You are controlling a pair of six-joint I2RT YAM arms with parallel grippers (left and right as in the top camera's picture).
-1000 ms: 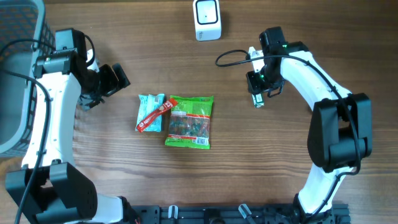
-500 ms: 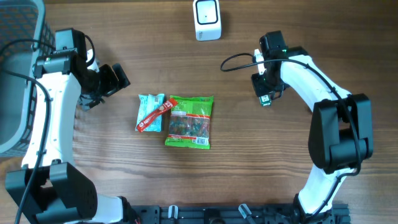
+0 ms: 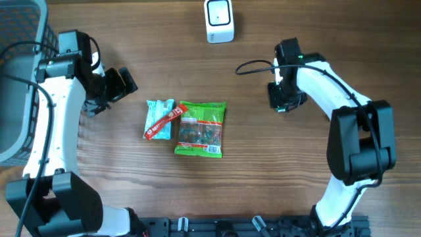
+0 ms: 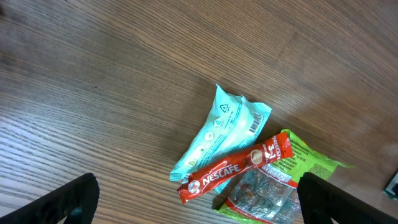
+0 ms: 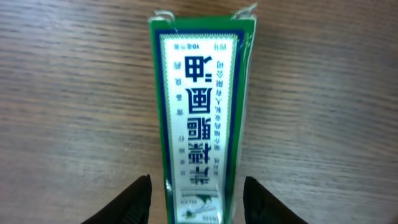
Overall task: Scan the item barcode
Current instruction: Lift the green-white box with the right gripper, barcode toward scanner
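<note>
Between the two tips of my right pincer lies the green box, flat on the bench. Its long side runs away from me toward twelve o'clock in the wrist view, and the white label with blue characters reads upside down. That pincer is parted and grips nothing. One dark fingertip stands at the box's eight o'clock and the other at its four o'clock, each with a thin strip of wood showing beside the carton.

From overhead the box is almost wholly hidden under the pincer, with only a sliver of green at its seven o'clock edge. A black cable loops off at the pincer's ten o'clock. The white scanner stands farther out at eleven o'clock, well apart, by the bench's far edge.

Over at eight o'clock from the right pincer, well apart, three packets lie together. The teal packet has a red Nescafé stick slanting across it. The stick's upper end rests on the green snack bag, which touches the teal packet's three o'clock side.

My left pincer is spread wide and empty above bare wood, with those packets at its four o'clock. A grey basket sits at the bench's nine o'clock edge.
</note>
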